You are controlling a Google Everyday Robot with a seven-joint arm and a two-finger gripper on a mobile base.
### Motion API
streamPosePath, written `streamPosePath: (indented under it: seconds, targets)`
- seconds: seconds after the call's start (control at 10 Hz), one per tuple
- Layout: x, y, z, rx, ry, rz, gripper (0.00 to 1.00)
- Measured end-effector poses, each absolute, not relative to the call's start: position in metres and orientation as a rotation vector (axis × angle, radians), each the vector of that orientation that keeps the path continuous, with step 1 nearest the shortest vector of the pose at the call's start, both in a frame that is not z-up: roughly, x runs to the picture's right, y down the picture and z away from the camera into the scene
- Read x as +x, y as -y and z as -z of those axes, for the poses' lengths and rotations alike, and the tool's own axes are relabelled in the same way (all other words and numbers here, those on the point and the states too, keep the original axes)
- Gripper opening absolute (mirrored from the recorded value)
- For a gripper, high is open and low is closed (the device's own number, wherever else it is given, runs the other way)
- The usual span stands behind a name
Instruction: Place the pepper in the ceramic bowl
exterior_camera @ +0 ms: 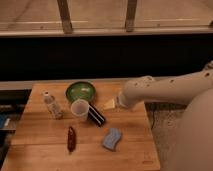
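Note:
The dark red pepper point(71, 138) lies on the wooden table point(40, 150), near the front left. The green ceramic bowl point(80, 92) sits at the back of the table, behind a whitish plastic cup point(79, 108). My gripper point(110, 104) is at the end of the white arm that reaches in from the right. It hovers over the table to the right of the bowl and cup, just right of the black bar point(96, 114), well away from the pepper.
A small clear bottle point(52, 105) stands at the left of the cup. A blue sponge point(112, 138) lies at the front right. The table's right edge is near the arm point(165, 90). A dark wall and rail run behind.

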State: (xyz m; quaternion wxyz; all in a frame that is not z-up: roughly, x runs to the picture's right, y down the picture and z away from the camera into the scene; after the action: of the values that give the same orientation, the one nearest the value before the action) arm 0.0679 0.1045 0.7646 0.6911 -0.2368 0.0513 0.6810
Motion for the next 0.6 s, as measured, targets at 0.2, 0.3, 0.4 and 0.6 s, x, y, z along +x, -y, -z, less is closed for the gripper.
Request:
streamPosePath:
  seconds: [0.2,0.3,0.4,0.6]
  targets:
    - [0.0673,-0.105,-0.7648,-0.53,-0.115,-1.52,0.8]
    - [0.0673,-0.1051,-0.7649,-0.531,-0.115,-1.52,0.8]
    - [0.0679,-0.1052,-0.7649,-0.53,-0.116,-1.52,0.8]
    - [0.065,-0.1064,-0.7643,-0.527,-0.119,-1.499,0.8]
